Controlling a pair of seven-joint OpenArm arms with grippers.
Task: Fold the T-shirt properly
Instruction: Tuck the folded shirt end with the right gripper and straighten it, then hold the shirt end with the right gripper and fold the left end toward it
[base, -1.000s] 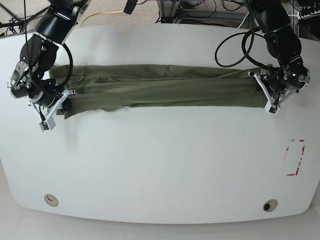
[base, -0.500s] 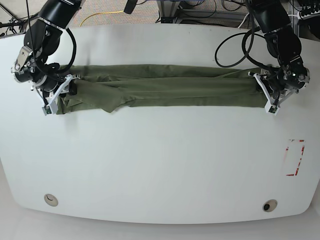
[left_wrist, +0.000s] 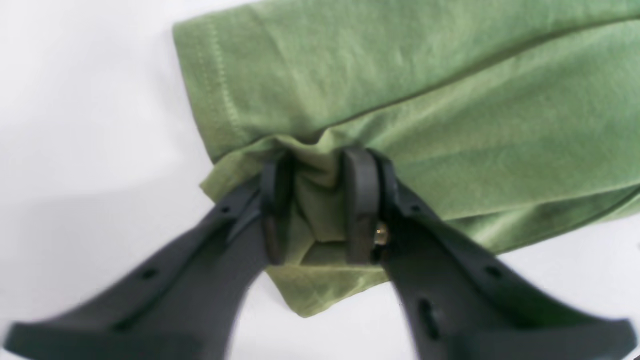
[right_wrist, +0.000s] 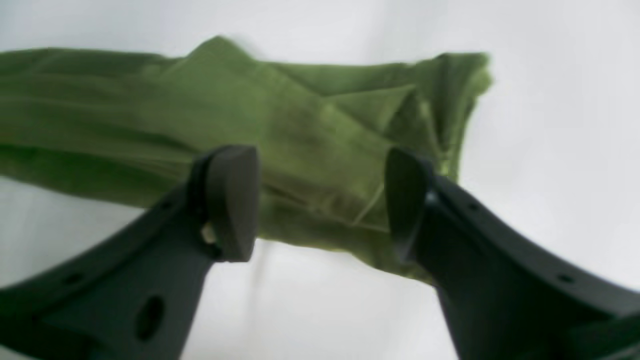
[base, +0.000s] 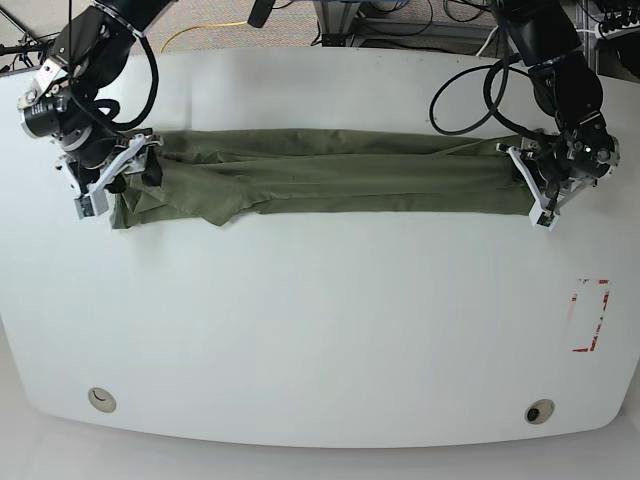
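white desk (base: 320, 340) fills the base view, with cables and equipment legs along the far edge. across its far half lies the t-shirt (base: 330, 175), olive green, folded lengthwise into a long wrinkled band running side to side. at the band's end on the right of the base view, the left end effector (base: 537, 190) pinches the cloth: in the left wrist view its two dark pads are drawn close with a bunched fold of shirt (left_wrist: 400, 115) between them, next to a stitched hem, and a lower corner of fabric pokes out beneath the left end effector (left_wrist: 317, 207). at the other end, on the left of the base view, the right end effector (base: 110, 180) sits at the cloth's edge with its pads spread wide; the right wrist view shows the right end effector (right_wrist: 320, 200) with the shirt (right_wrist: 280, 135) seen between the pads, lying crumpled on the desk, though the blur leaves contact unclear. a red-and-white marker (base: 590, 315) sits near the right edge, and two round fittings (base: 101, 400) mark the near corners.
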